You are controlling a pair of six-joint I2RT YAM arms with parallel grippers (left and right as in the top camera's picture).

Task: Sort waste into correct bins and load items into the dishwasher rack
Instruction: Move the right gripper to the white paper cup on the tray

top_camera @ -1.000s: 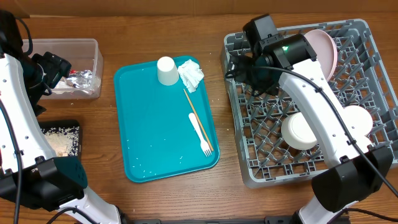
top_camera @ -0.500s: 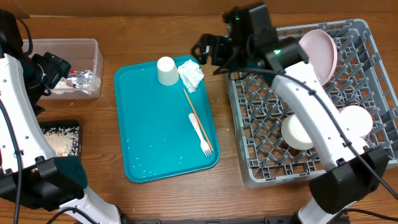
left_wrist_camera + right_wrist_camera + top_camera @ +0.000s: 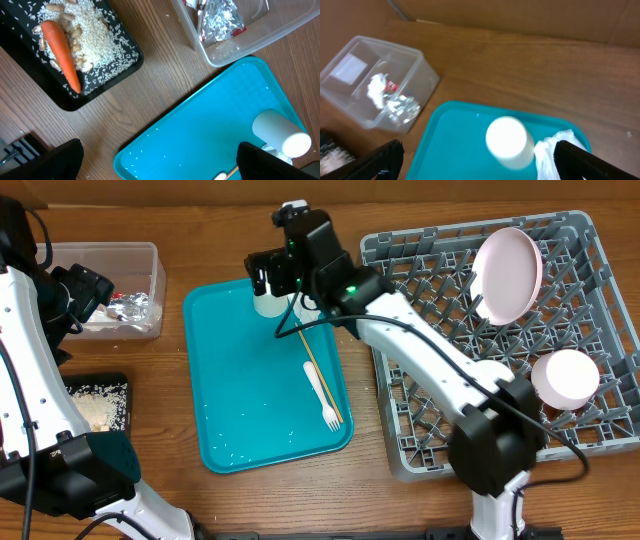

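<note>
White cup [image 3: 507, 141] on teal tray [image 3: 455, 135], beneath wide-spread right gripper [image 3: 477, 150].

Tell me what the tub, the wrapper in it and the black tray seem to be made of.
The tub: clear, glossy plastic; its contents show through the walls. The wrapper: metal foil or foil-coated film, silver with red print, sharply crinkled and shiny. The black tray: probably plastic, fairly matte, with rounded moulded corners; the look leaves it open.
</note>
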